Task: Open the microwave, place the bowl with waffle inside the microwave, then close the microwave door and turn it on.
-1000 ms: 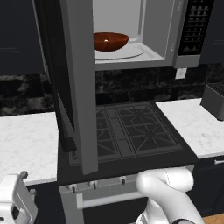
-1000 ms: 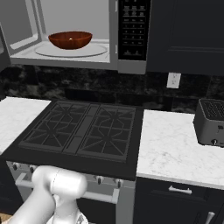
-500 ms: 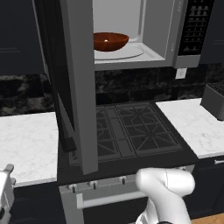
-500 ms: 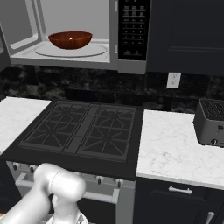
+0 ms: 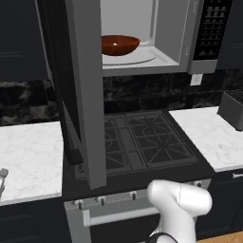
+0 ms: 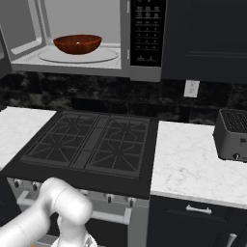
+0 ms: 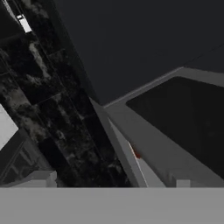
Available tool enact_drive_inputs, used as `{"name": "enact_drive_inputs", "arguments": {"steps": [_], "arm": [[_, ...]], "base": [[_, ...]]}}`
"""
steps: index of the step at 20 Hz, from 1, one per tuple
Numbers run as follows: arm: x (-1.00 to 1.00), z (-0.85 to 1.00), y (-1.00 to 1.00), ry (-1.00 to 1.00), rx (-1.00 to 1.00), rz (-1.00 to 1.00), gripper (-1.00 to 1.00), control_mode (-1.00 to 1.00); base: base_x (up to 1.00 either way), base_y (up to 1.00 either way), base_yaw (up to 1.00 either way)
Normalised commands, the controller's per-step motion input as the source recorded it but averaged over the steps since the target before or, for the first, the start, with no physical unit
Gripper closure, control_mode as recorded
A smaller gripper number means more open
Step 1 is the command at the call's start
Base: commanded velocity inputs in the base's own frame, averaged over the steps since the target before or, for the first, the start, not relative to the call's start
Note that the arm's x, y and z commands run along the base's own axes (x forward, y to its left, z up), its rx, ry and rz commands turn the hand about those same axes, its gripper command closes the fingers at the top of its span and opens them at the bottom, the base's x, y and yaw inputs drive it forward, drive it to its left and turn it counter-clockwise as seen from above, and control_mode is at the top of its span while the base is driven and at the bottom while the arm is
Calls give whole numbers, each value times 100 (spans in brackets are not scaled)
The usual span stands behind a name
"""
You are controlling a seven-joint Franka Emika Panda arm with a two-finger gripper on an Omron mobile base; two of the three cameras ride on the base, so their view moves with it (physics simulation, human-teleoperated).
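since bowl (image 5: 119, 44) with waffle (image 5: 115, 44) already sits inside microwave (image 6: 144, 72), door (image 5: 85, 95) swung wide, closing step in hand; claw spread wide, holding nothing; next: reach door, push shut.

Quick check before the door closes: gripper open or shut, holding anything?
Gripper: open, holding nothing. The bowl already sits inside the microwave, whose door stands open.
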Motion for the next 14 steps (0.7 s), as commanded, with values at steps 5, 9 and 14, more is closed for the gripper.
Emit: {"name": "enact_drive_inputs", "arguments": {"steps": [5, 9, 14], "arm": [[29, 22, 7, 12, 0, -2, -100, -100], [50, 8, 27, 16, -6, -1, -100, -100], [59, 0, 50, 20, -18, 0, -100, -100]], "base": [[0, 0, 0], [0, 0, 0], [0, 0, 0]]}}
